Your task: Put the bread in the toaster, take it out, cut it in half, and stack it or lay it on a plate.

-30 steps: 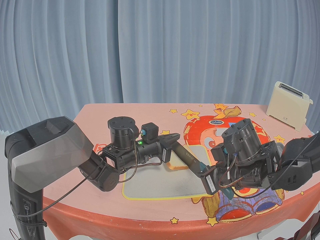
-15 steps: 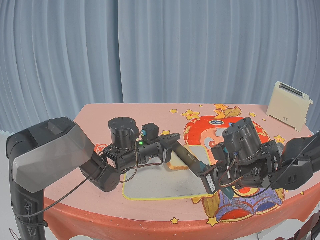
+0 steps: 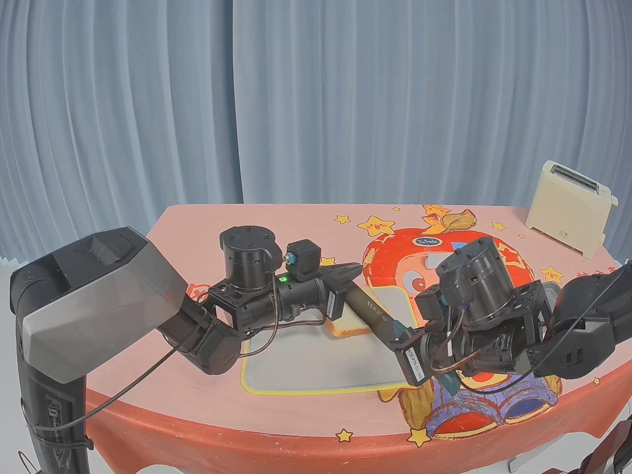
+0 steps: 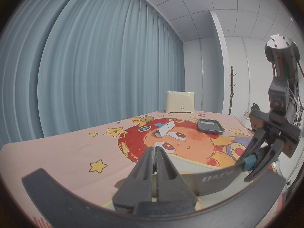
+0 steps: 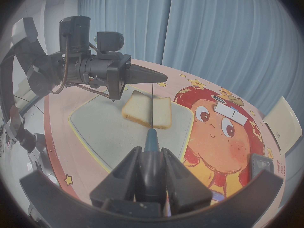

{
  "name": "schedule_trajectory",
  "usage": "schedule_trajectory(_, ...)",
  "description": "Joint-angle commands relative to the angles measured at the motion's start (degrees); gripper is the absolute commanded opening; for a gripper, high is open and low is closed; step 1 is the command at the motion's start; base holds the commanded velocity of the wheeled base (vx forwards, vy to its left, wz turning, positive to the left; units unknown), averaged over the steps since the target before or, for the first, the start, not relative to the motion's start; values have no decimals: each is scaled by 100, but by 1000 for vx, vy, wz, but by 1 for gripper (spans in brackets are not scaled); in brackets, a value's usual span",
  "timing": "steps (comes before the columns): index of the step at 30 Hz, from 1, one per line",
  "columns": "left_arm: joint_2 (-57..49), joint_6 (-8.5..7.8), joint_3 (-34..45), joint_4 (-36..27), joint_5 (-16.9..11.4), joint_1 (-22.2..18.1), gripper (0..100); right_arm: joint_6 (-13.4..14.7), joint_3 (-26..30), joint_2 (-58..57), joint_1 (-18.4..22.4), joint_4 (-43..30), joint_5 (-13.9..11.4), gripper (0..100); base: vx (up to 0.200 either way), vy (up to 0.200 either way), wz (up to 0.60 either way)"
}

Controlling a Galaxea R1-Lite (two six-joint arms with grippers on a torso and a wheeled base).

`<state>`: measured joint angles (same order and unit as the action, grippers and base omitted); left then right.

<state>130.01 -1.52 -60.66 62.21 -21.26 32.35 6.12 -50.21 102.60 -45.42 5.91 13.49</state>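
Note:
A slice of bread (image 3: 347, 324) (image 5: 144, 110) lies flat on the grey cutting board (image 3: 309, 363) (image 5: 101, 124). My right gripper (image 3: 409, 342) (image 5: 151, 151) (image 4: 264, 157) is shut on the teal handle of a knife (image 3: 368, 307) (image 5: 152, 105) (image 4: 215, 181). The blade stands on edge across the middle of the bread. My left gripper (image 3: 345, 272) (image 5: 158, 77) (image 4: 155, 152) is shut with nothing in it. It hangs just over the bread's far side, by the blade's tip. The cream toaster (image 3: 569, 209) (image 4: 179, 102) stands at the table's far right corner.
A dark rectangular tray (image 4: 210, 125) (image 5: 261, 165) lies on the cloth to the right of the board. A small white card (image 4: 164, 129) (image 5: 229, 113) sits on the cartoon print behind the board. The printed tablecloth (image 3: 197, 232) is bare at the far left.
My left arm has shifted slightly to the right, toward the bread. The right gripper and the knife have barely moved.

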Motion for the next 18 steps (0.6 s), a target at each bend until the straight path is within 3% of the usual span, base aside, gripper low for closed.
schedule_trajectory(1,-108,3,-174,-42,8,8,0,3,3,68,-19,-20,-5,0,0,0,0)
schedule_trajectory(18,121,-41,265,125,17,-36,0,30,-68,-38,7,182,-14,0,0,0,0)
